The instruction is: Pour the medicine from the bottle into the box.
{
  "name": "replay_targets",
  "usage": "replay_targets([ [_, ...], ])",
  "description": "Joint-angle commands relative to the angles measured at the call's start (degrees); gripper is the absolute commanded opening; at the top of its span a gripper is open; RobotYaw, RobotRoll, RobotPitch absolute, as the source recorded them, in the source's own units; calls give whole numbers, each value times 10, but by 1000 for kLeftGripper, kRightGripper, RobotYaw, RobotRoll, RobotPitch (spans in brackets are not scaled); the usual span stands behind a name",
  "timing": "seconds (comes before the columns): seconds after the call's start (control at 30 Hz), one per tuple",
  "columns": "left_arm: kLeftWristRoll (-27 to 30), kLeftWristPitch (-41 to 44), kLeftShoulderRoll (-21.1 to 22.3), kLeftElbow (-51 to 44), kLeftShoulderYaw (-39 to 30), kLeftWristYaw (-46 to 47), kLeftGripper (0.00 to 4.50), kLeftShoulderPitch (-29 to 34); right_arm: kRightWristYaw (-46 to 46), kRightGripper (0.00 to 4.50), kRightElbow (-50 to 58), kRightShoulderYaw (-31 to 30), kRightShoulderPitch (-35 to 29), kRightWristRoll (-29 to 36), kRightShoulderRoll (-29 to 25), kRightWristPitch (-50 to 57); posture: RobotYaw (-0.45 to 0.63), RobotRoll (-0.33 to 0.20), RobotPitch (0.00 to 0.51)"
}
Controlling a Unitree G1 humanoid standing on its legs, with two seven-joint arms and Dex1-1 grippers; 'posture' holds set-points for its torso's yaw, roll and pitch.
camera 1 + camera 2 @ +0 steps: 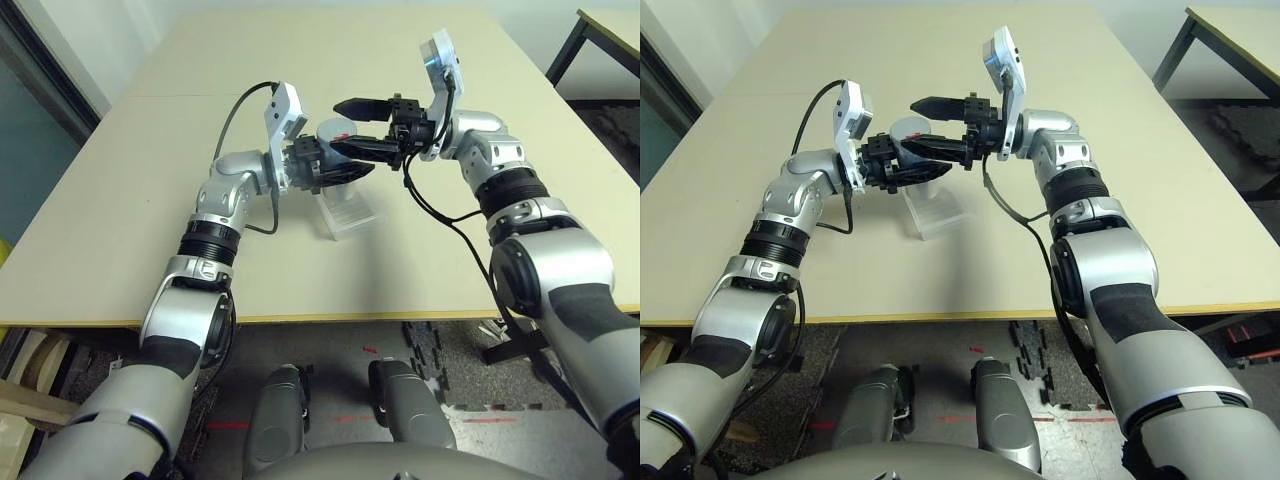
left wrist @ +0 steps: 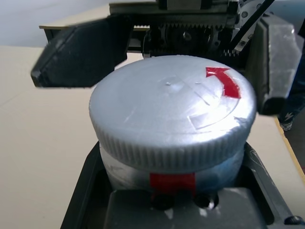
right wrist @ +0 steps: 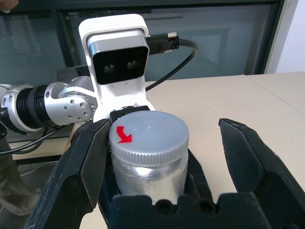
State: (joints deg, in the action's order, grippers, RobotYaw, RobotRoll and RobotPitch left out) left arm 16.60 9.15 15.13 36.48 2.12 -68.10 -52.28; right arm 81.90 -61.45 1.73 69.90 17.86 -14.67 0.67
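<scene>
Two hands at bottle (image 3: 148, 157), held in air above box (image 1: 350, 212) on surface (image 1: 150, 200). Left hand (image 1: 335, 170) pinching bottle body; right hand (image 3: 157, 157) spread round cap (image 3: 148, 136), still on. Step judged: uncapping. Next: right fingers (image 3: 88, 164) to be pressed onto cap, twisted off.

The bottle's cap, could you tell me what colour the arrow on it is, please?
Red, on the grey cap of the bottle; clearest in the left wrist view.

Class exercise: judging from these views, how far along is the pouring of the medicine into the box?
Early stage. Done: the left gripper holds the small whitish-grey plastic bottle raised above the clear plastic square tray on the table. In hand: the right gripper, fingers open, sits around the round grey cap, which is still on. Left: removing the cap, then tipping the bottle over the tray.
</scene>
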Motion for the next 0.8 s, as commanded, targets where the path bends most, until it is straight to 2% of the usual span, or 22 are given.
replay_targets([
  [0.03, 0, -3, 3, 2, -2, 0, 2668, -6, -19, 4500, -11, 7, 11, -16, -3, -14, -217, 0, 74],
  [0.8, 2, -9, 7, 8, -10, 4, 2668, -8, -121, 4500, -75, 30, 12, -76, -98, -56, -215, 0, 73],
])
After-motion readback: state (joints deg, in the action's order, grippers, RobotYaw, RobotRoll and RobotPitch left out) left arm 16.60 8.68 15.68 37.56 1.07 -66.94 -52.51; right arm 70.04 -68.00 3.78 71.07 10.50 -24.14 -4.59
